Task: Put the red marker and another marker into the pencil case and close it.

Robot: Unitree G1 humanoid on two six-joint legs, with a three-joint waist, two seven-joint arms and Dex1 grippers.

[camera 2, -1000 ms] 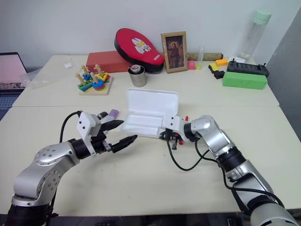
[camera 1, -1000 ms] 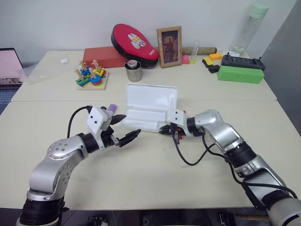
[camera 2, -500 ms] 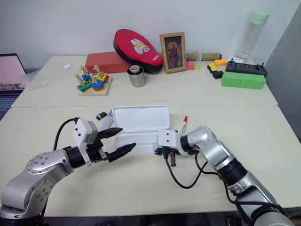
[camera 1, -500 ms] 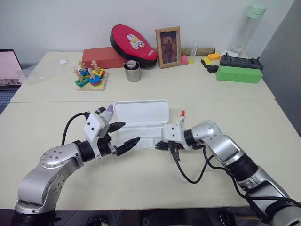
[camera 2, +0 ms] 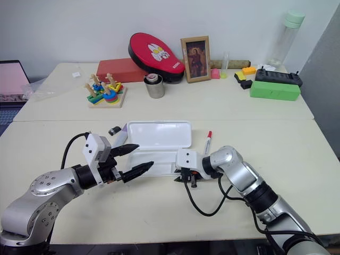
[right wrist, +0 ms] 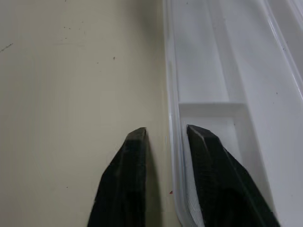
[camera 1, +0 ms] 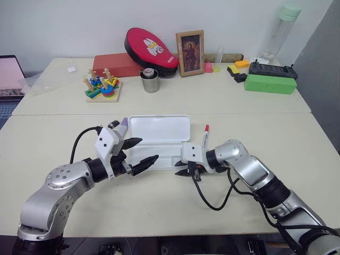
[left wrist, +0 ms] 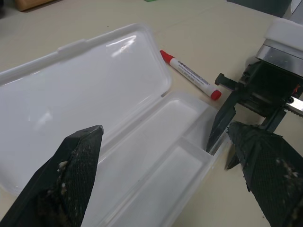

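The white pencil case (camera 1: 159, 129) lies open in front of me, its lid flat behind the shallow tray (left wrist: 156, 161). The red marker (camera 1: 205, 135) rests on the table just off the case's right end. The lilac marker (camera 1: 122, 126) lies by the lid's left end, partly behind my left wrist. My left gripper (camera 1: 149, 149) hangs open over the tray's left part, holding nothing. At the tray's right front corner my right gripper (right wrist: 168, 135) is open a little, with the tray's front wall (right wrist: 171, 118) between its fingers.
Along the back stand a wooden stacking toy (camera 1: 102, 85), a metal cup (camera 1: 150, 79), a red padded case (camera 1: 151, 47) on a red box, a picture frame (camera 1: 190, 53), a green box (camera 1: 271, 83) and a tall bottle (camera 1: 281, 26). A black cable (camera 1: 212, 199) loops below my right wrist.
The case slid toward me and its lid dropped flat, baring the red marker beside it. My right gripper's fingers, shut on the tray's corner, have now parted. The left gripper stayed open.
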